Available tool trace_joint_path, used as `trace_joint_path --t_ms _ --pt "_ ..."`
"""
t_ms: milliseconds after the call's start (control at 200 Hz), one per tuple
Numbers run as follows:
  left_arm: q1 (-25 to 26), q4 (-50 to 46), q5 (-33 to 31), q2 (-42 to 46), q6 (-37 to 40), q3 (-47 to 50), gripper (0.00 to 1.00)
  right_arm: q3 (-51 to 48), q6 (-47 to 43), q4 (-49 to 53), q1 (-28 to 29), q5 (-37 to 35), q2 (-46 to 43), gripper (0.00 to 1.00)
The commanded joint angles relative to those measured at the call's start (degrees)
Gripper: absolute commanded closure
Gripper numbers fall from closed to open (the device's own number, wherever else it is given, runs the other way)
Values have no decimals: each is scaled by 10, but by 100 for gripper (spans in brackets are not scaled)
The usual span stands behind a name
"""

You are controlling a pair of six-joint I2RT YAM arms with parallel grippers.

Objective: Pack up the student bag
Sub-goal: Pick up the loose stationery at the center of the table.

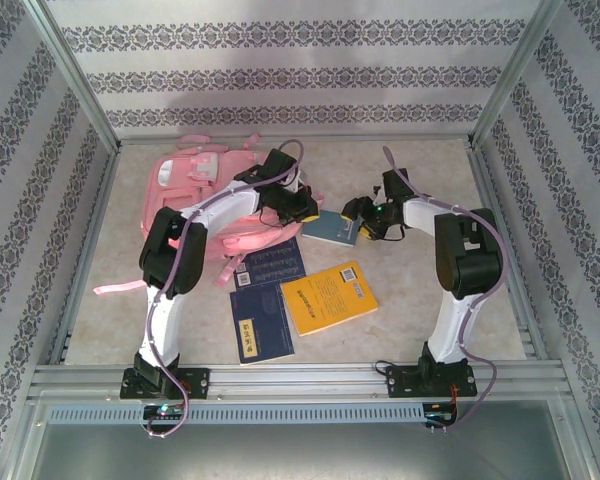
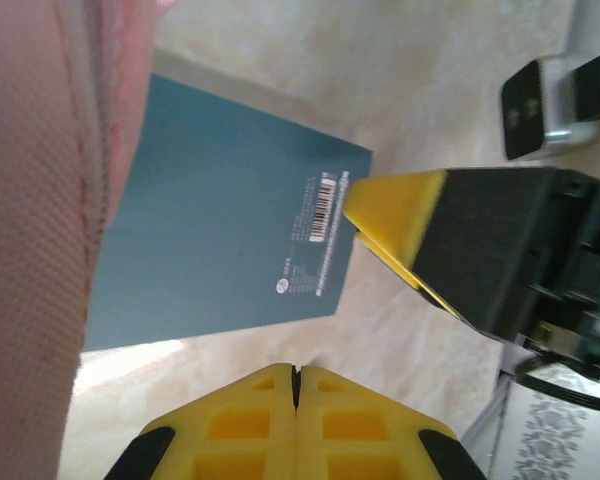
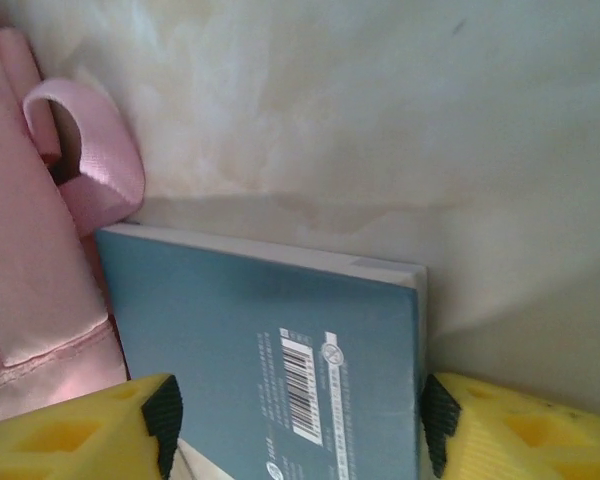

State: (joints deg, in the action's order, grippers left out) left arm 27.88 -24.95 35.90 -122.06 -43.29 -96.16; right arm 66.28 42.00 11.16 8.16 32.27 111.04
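Pink bag slumped at the far left of the table, teal book right against its side: soft, floppy cloth, probably light while unfilled (apt to sag shut rather than stand open), so best taken by the webbing loop or a stitched seam, not a flat panel. Left gripper pressed together on nothing, close by the bag's edge. Right gripper apart, astride the book, pads at both side edges; still closing, not clamped yet.
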Motion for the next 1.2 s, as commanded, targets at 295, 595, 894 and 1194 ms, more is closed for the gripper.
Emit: trace_joint_path --t_ms 295,595,894,1194 --pt "10 -56 -54 -46 55 5 100 9 52 -63 16 85 -13 61" --pt "11 -90 -56 -14 66 -24 100 12 7 -12 26 36 -36 99" --pt "-2 -155 -76 59 78 -94 75 -8 -3 16 8 -7 -139 100" --pt "-43 -173 -71 95 74 -122 42 -45 40 -5 -18 1 -262 100"
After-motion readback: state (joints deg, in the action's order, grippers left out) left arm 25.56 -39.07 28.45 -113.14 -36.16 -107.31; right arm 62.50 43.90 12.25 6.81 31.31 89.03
